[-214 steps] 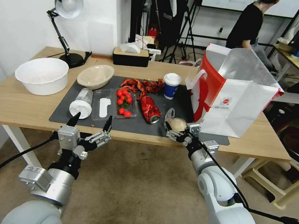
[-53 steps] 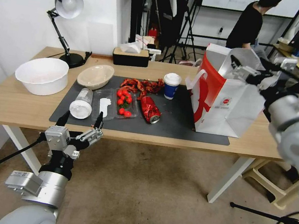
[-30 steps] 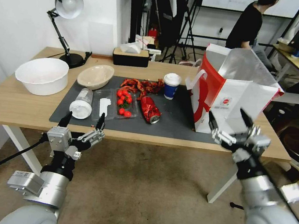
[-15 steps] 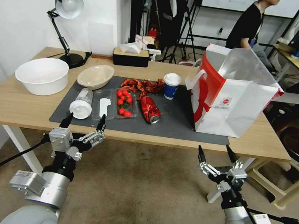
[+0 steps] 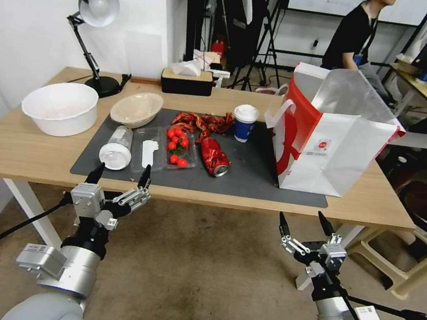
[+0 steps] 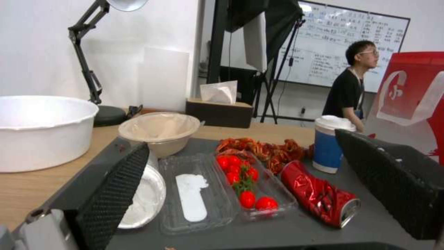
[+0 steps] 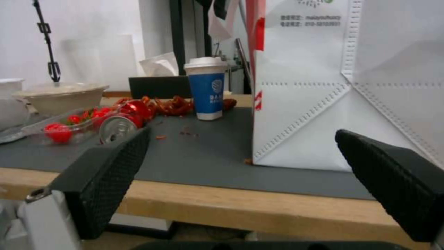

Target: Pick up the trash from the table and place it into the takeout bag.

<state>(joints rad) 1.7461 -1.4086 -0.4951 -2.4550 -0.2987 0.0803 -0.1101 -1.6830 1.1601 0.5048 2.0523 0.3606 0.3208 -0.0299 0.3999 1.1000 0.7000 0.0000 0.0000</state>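
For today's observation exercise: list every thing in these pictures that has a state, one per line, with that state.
Takeout bag: upright, open.
Red can: crushed, lying down.
Blue paper cup: upright, lidded.
Clear tumbler: on its side.
Beige bowl: upright.
Left gripper: open.
Right gripper: open.

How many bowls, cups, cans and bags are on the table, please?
Bowls: 2, white and beige
Cups: 2, blue and clear tumbler
Cans: 1, red
Bags: 1
Total: 6

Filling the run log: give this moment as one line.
left gripper: open, front of table | right gripper: open, empty, at table edge | crushed red can: on mat | takeout bag: upright
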